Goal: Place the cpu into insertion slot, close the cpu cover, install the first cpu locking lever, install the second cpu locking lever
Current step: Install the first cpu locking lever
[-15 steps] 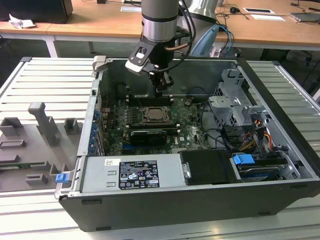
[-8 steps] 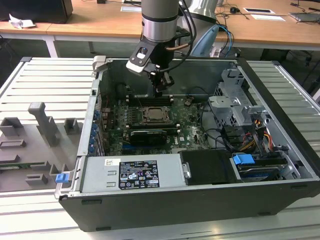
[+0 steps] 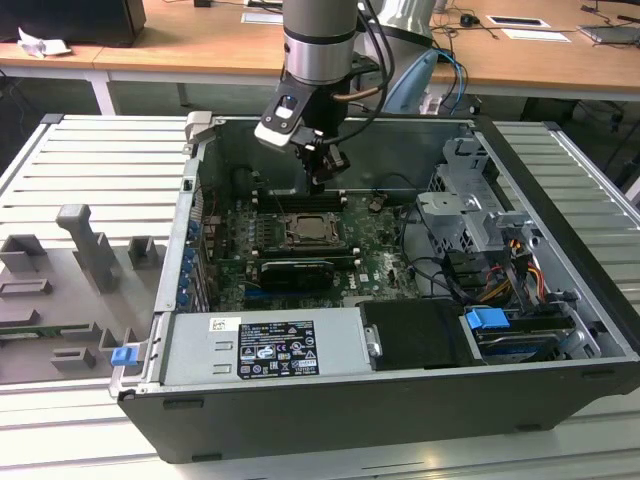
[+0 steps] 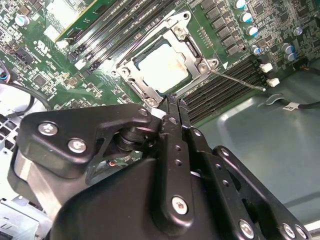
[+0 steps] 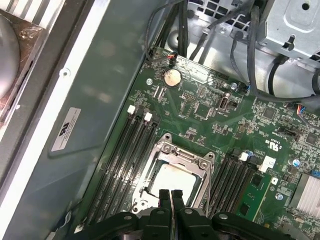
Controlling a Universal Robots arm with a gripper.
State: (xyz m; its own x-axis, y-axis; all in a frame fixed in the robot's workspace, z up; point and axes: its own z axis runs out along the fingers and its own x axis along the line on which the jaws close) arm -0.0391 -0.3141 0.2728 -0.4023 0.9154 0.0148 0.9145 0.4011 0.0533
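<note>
The cpu (image 4: 162, 67) lies flat in the insertion slot (image 3: 312, 232), its pale face showing through the window of the cpu cover (image 4: 186, 39). The silvery cover frame lies down over the chip in both wrist views (image 5: 186, 159). One thin wire locking lever (image 4: 240, 81) sticks out sideways from the socket corner over the memory slots, off the board. My gripper (image 4: 175, 100) hangs just above the socket's edge, fingers pressed together with nothing seen between them. In the exterior view the gripper (image 3: 318, 182) is over the far side of the socket.
Long black memory slots (image 5: 122, 150) flank the socket on both sides. A long black card (image 3: 292, 270) lies in front of it. The power supply (image 3: 262, 346), drive cage (image 3: 470, 215) with cables, and the case's steel walls (image 5: 90, 85) close in the board.
</note>
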